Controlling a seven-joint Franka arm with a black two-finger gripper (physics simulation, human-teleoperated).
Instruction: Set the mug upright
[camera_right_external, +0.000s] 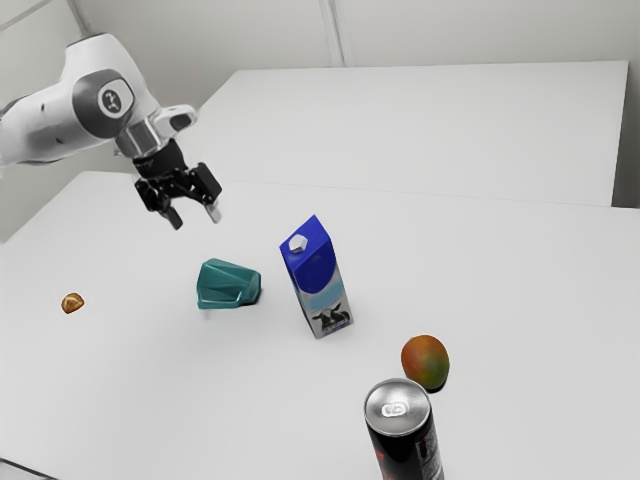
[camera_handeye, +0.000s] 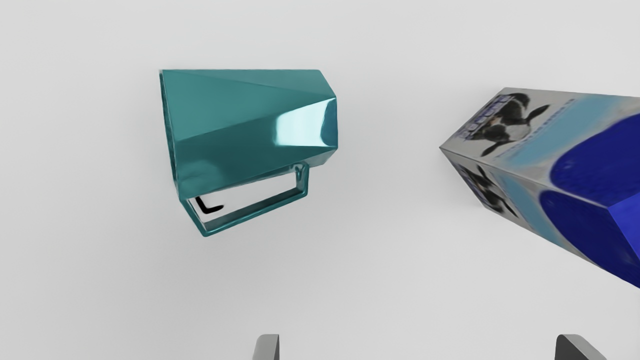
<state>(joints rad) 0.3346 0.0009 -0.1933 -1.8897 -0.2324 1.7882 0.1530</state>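
Observation:
High over the table, in the exterior view's upper left, my gripper is open with nothing between its fingers. Below it and a little toward the exterior view's right, a teal faceted mug lies on its side. From the wrist camera, the mug shows its side wall, its mouth edge-on at one end and its rectangular handle lying to one side. The fingertips of the gripper stand wide apart, away from the mug. The mug's inside is hidden.
A blue and white milk carton stands close beside the mug. Farther toward the exterior view's lower right are a mango and a dark can. A small golden-brown object lies at the exterior view's left on the white table.

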